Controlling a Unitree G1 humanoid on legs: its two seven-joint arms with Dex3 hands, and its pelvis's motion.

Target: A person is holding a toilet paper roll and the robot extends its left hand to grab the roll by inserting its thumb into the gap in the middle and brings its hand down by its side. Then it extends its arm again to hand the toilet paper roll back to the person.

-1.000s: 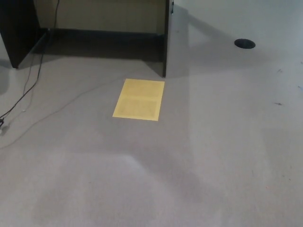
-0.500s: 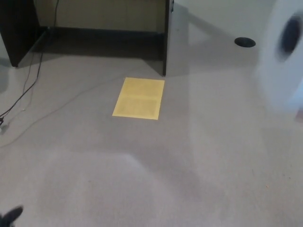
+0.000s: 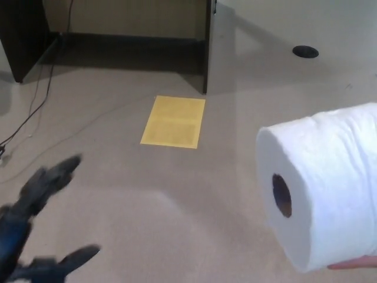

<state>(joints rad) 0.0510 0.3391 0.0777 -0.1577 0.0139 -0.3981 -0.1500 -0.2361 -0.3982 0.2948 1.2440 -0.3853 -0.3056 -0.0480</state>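
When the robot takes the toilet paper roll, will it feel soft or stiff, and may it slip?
The toilet paper roll looks thick and quilted, so probably soft and light. Its core hole faces the open left hand, so a thumb inside should limit slipping. Squeezing may dent it.

At our lower left, our left hand (image 3: 36, 227) reaches in with fingers spread; well apart at right, the toilet paper roll (image 3: 321, 186) rests on a person's fingertip (image 3: 353, 263). Behind both, a sheet of paper (image 3: 174, 122) lies on the floor (image 3: 177, 200), before a desk panel (image 3: 207, 47).
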